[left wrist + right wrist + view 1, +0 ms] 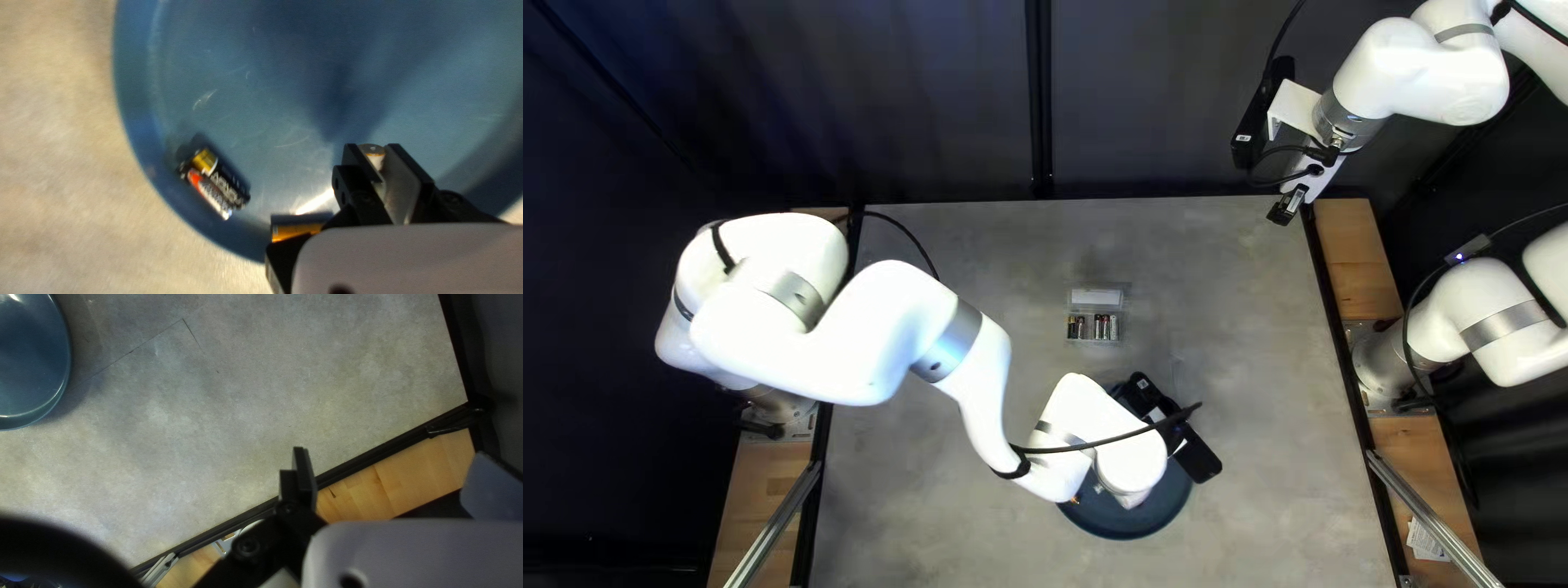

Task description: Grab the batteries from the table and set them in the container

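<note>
In the top left view my left gripper's housing (1128,470) is over the blue dish (1124,527), its fingertips hidden. Seen from its wrist, the left gripper (377,155) grips a level battery (373,151) above the dish (136,103). A black-and-gold battery (229,182) and an orange-and-white battery (210,193) lie side by side near the rim; an orange battery (294,231) is partly hidden by the gripper. Several batteries (1105,327) sit in a clear case (1096,296). High at the back right is my right gripper (1288,207); its own view shows it (389,453) open and empty.
My left arm (904,327) reaches across the table (1241,327) from its left edge, with a black cable (1111,439) over the dish. In the right wrist view, a black rail (376,455) runs along the table's edge beside a wooden strip (381,490).
</note>
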Tool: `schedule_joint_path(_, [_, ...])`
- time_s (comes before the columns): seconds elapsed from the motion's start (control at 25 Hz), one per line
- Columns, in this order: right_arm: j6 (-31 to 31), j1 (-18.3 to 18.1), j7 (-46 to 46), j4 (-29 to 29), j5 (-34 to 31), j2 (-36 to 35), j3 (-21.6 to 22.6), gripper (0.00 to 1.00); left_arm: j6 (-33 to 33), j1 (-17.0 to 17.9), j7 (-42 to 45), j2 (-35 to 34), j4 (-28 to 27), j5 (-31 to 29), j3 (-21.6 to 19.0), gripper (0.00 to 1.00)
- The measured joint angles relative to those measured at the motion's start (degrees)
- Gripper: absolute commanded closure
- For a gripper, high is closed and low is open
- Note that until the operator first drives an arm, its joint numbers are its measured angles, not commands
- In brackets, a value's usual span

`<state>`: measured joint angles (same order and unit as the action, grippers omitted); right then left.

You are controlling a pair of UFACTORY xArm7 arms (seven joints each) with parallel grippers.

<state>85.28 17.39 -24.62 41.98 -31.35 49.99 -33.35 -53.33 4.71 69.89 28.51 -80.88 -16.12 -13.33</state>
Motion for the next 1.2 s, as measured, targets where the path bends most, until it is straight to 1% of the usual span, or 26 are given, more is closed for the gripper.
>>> schedule_joint_path(0.08, [0.0, 0.0, 0.0, 0.0, 0.0, 0.0, 0.0, 0.0, -0.29, -0.93, 2.75, -2.28, 1.57, -0.14, 1.61, 1.0])
schedule_joint_path(0.16, [0.0, 0.0, 0.0, 0.0, 0.0, 0.0, 0.0, 0.0, -2.12, -1.2, 6.13, -3.48, 1.73, -1.47, 3.5, 1.0])
schedule_joint_path(0.36, [0.0, 0.0, 0.0, 0.0, 0.0, 0.0, 0.0, 0.0, -5.73, -1.27, 12.51, -3.24, 1.46, -7.87, 8.81, 1.0])
schedule_joint_path(0.52, [0.0, 0.0, 0.0, 0.0, 0.0, 0.0, 0.0, 0.0, -3.25, -1.92, 15.37, -2.34, 4.79, -12.96, 12.17, 1.0])
schedule_joint_path(0.76, [0.0, 0.0, 0.0, 0.0, 0.0, 0.0, 0.0, 0.0, 0.63, -1.11, 22.61, -4.73, 10.32, -18.75, 14.71, 1.0])
schedule_joint_path(1.04, [0.0, 0.0, 0.0, 0.0, 0.0, 0.0, 0.0, 0.0, 8.29, 1.61, 37.69, -3.94, 15.4, -26.97, 17.86, 1.0])
schedule_joint_path(1.2, [0.0, 0.0, 0.0, 0.0, 0.0, 0.0, 0.0, 0.0, 9.43, 3.43, 43.75, -3.76, 16.2, -30.53, 19.12, 1.0])
